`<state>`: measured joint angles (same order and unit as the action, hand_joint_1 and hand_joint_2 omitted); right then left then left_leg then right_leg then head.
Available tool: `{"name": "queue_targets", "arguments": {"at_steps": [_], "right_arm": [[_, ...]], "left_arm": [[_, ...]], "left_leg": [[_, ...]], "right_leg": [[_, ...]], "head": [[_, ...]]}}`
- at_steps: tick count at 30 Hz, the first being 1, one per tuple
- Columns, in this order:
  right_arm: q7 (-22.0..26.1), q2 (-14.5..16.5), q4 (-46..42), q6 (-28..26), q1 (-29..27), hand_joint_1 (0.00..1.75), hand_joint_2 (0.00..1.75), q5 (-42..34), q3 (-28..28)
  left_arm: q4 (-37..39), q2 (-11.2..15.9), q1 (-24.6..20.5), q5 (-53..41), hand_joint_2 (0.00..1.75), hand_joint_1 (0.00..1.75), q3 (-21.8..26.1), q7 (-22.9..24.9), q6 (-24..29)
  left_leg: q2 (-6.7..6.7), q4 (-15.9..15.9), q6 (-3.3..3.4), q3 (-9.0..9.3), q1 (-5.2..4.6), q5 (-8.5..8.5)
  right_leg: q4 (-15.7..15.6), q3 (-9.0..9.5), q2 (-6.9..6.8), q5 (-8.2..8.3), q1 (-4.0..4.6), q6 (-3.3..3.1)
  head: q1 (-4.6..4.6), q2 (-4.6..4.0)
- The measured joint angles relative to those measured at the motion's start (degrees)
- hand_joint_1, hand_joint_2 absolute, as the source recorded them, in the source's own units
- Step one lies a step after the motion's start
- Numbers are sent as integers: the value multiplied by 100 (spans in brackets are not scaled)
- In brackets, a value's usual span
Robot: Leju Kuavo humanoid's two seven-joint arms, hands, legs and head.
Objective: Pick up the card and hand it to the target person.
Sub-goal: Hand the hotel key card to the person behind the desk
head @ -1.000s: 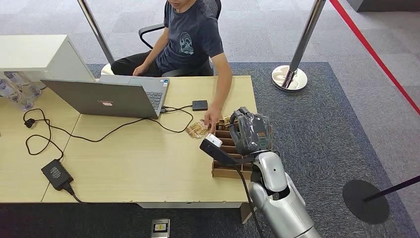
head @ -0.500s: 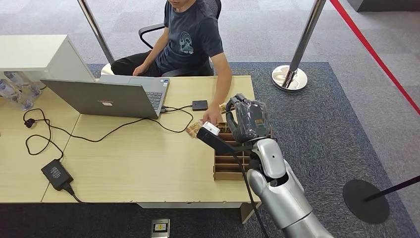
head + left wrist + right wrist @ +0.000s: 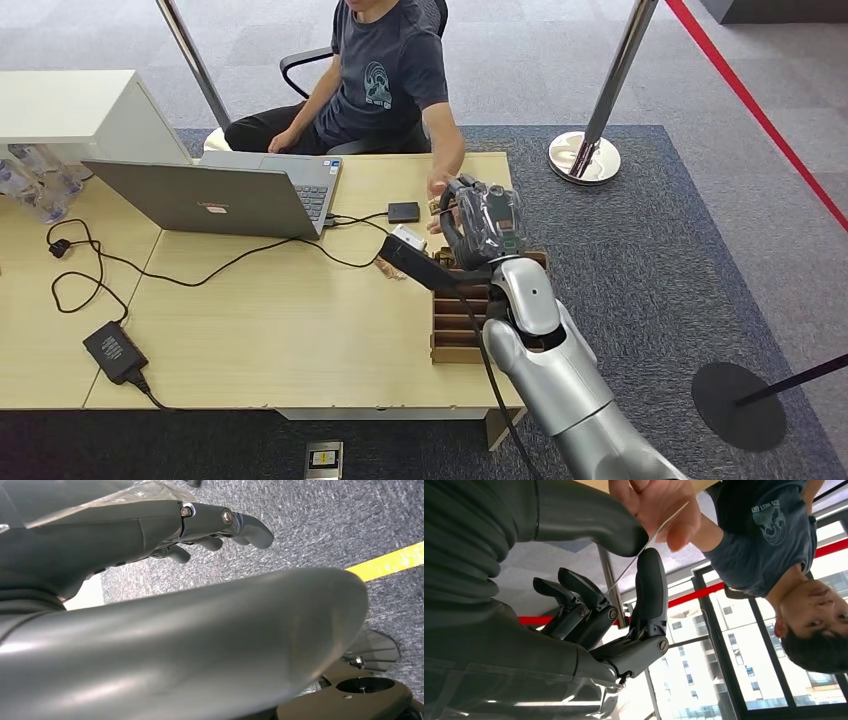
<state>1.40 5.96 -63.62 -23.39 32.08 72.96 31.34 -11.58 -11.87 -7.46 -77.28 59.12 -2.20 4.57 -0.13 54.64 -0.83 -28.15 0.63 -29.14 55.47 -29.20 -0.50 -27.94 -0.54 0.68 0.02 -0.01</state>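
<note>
The desk (image 3: 260,330) filled the left and centre of the head view, with the laptop (image 3: 215,195) at its upper left and the wooden rack (image 3: 462,330) at its right edge. The person (image 3: 385,75) sat at the top centre, one arm stretched down toward the robot. Against the earlier frames, the right arm (image 3: 560,380) had risen from over the rack and swung up toward the top of the frame, so the right hand (image 3: 485,222) now sat higher, just below the person's hand (image 3: 438,188), which had lifted off the desk to meet it. In the right wrist view the right hand pinched the card (image 3: 644,547) between thumb and a finger, the other fingers (image 3: 574,592) loosely curled and apart, while the person's open hand was around the card's far end near the top centre of that frame. Both hands were at the card at once, so the handover looked to be at its final step: what remained, by my reading, was for the right hand to let go once the person's grip was firm. The left hand (image 3: 210,527) hung over grey carpet in the left wrist view, fingers spread and holding nothing.
</note>
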Motion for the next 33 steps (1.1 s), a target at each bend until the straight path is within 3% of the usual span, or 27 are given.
{"name": "queue_targets", "arguments": {"at_steps": [12,23,24,28,29,33], "right_arm": [[63,280,585,-15,309,175,175,-7,0],[56,346,851,-113,337,172,175,-16,-3],[51,346,859,-116,335,166,175,-12,-4],[40,342,867,-118,328,8,175,7,-4],[37,342,867,-119,326,0,175,11,-4],[17,341,868,-124,320,0,175,16,-4]], "left_arm": [[0,0,-10,69,0,0,2,4,37],[0,5,-10,48,0,0,2,-13,45],[0,7,-10,41,0,0,1,-13,43],[1,11,-13,30,0,0,0,-14,41],[0,13,-14,27,0,0,0,-14,39],[0,17,-15,22,0,0,0,-14,34]], "left_leg": [[-1,0,1,0,0,1],[0,0,1,0,0,1],[0,0,1,1,0,1],[0,0,1,1,0,1],[0,0,1,1,0,1],[0,0,1,0,0,1]], "right_leg": [[0,0,0,1,0,1],[0,0,0,1,0,1],[0,-1,0,1,0,1],[0,-1,0,1,0,1],[0,-1,0,1,0,1],[0,-1,0,1,0,1]], "head": [[0,1],[0,0],[0,1],[0,0],[0,0],[0,1]]}}
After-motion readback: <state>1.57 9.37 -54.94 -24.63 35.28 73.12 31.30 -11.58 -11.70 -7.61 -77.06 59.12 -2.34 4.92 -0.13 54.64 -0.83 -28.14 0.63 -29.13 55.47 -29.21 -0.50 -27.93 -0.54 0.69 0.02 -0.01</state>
